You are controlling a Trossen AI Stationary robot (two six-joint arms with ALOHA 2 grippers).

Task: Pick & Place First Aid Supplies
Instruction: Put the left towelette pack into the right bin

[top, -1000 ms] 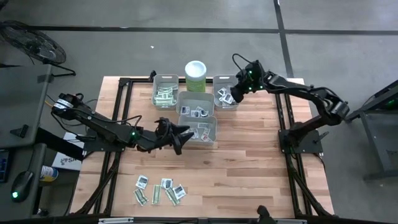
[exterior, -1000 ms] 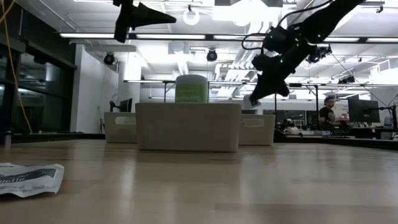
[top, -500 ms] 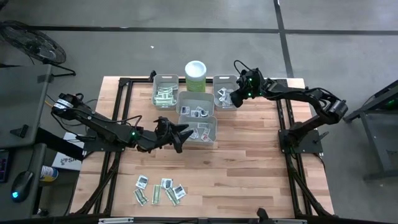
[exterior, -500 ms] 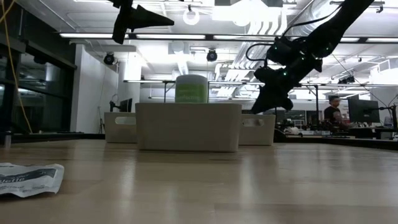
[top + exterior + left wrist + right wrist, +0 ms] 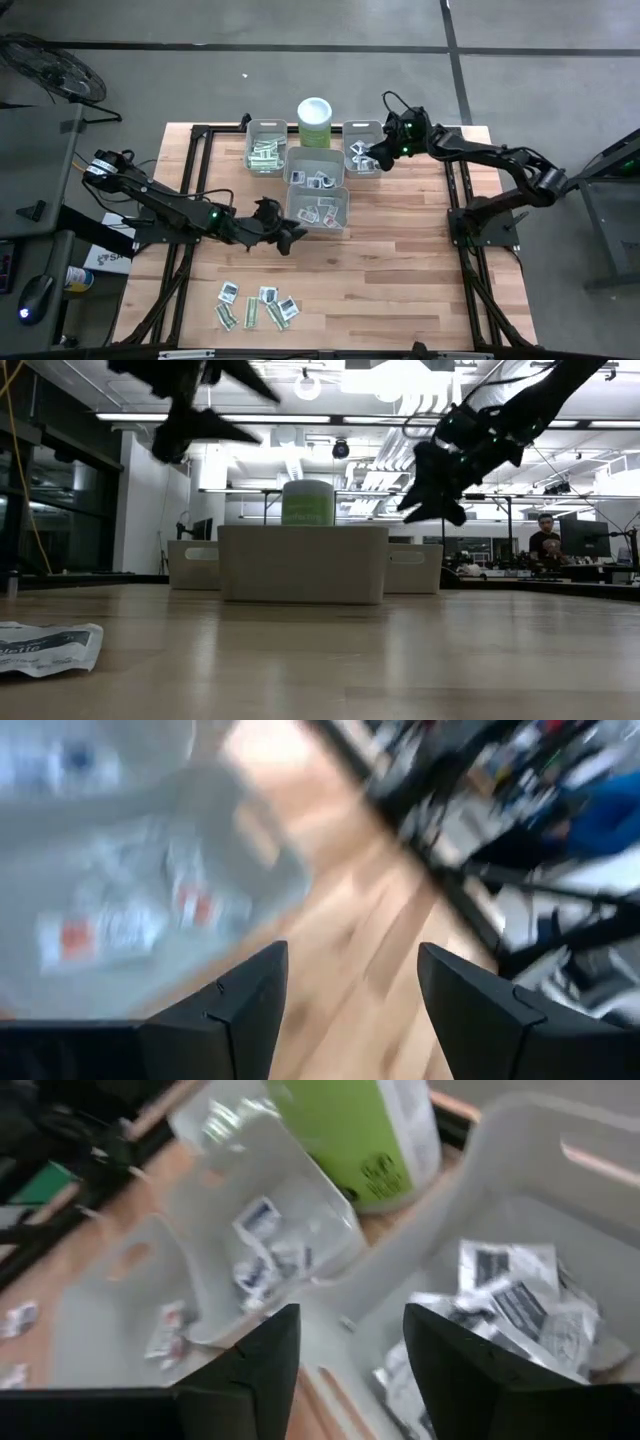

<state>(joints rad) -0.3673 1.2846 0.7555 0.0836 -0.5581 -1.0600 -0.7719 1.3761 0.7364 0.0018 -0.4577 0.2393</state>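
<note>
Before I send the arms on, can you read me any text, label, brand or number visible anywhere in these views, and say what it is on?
Nothing reads clearly.
Green canister: dark print on its side, too blurred to read.
White square packets in the bin: dark print, illegible.
Packet lying on the table: a line of dark lettering, too blurred to make out.
Loose packets in the high view: too small to read.

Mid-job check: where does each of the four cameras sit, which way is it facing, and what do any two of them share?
High: overhead, straight down on the table; both arms, loose packets.
Low: table height, level into the room; both arms overhead, one packet.
Left wrist: past its open fingers at the front bin.
Right wrist: past its open fingers over the right rear bin.
Shared: the green canister shows in high, low and right wrist.
</note>
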